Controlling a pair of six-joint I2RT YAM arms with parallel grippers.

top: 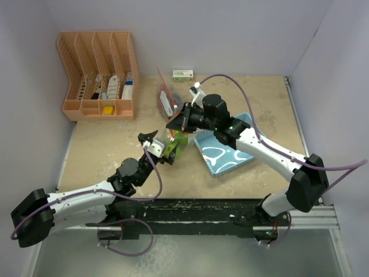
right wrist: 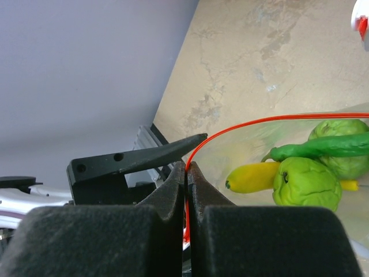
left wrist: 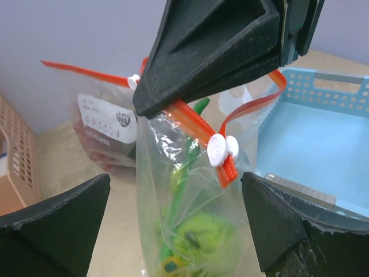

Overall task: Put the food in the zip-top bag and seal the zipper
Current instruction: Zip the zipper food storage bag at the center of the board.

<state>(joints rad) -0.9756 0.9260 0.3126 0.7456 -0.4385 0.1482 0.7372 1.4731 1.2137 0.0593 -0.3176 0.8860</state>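
Right jaws are pressed shut on the zipper (left wrist: 193, 122), pinching the orange-red strip at the mouth of the zip-top bag (left wrist: 190, 196), which hangs below them over the surface (top: 115, 144), just beside the light-blue basket (left wrist: 323, 144). Left jaws stand wide, one finger on each side of the bag, neither touching it. Inside the bag lies the food: round green fruits (right wrist: 305, 182), a yellow banana (right wrist: 253, 178) and a long green pepper (right wrist: 323, 147). One white slider (left wrist: 222, 151) sits on the zipper. Behind, a second clear bag (left wrist: 104, 133) holds dark contents, and an orange rack (top: 98, 75) stands at the far left
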